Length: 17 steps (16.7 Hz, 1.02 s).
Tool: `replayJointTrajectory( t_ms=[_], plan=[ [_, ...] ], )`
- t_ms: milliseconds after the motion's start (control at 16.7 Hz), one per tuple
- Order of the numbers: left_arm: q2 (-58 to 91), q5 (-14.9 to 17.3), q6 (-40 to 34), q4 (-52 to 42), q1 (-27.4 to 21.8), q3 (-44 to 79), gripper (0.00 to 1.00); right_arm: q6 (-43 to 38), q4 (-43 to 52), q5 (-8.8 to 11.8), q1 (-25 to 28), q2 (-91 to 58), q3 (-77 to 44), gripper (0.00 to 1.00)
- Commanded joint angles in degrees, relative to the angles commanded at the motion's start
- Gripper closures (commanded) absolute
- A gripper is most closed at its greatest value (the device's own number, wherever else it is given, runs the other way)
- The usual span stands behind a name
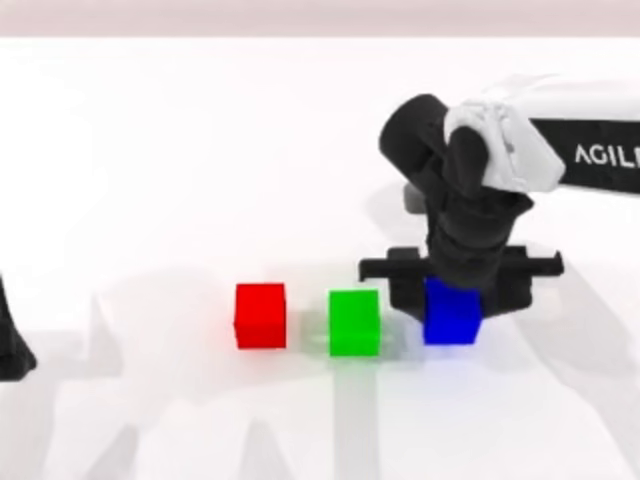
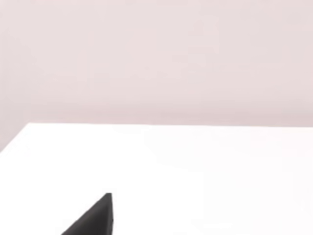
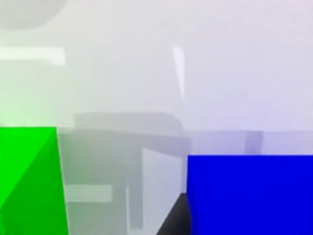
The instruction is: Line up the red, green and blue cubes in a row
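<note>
The blue cube (image 1: 451, 318) sits on the white table (image 1: 180, 180), at the right end of a row of three. Just to the left of the blue cube, with a narrow gap between them, is the green cube (image 1: 354, 322), and further left of that, again with a gap, the red cube (image 1: 260, 316). All three rest flat on the table and lie at about the same level across the top view, none touching another.

The right gripper (image 1: 455, 290) is directly over the blue cube, its black body covering the cube's far edge and its crossbar reaching out to either side of the cube. Its fingers are closed on the blue cube. In the right wrist view the blue cube (image 3: 249, 195) fills much of the near field, with the green cube (image 3: 30, 181) beside it and one dark finger (image 3: 175, 219) at the blue cube's edge.

The left arm (image 1: 12, 345) is parked far from the blue cube, at the table's left edge; its wrist view shows bare table and a dark finger (image 2: 93, 219).
</note>
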<state>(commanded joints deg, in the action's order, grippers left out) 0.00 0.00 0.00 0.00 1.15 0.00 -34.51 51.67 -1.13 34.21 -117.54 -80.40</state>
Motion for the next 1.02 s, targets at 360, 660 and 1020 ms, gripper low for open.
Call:
replayJointTrajectory(
  t_ms=[360, 660, 1020],
  plan=[
    [0.0, 0.0, 0.0, 0.0, 0.0, 0.0, 0.0, 0.0, 0.0, 0.0, 0.0, 0.0, 0.0, 0.0],
    [0.0, 0.0, 0.0, 0.0, 0.0, 0.0, 0.0, 0.0, 0.0, 0.0, 0.0, 0.0, 0.0, 0.0],
    [0.0, 0.0, 0.0, 0.0, 0.0, 0.0, 0.0, -0.1, 2.4, 0.0, 0.1, 0.7, -2.0, 0.0]
  ],
)
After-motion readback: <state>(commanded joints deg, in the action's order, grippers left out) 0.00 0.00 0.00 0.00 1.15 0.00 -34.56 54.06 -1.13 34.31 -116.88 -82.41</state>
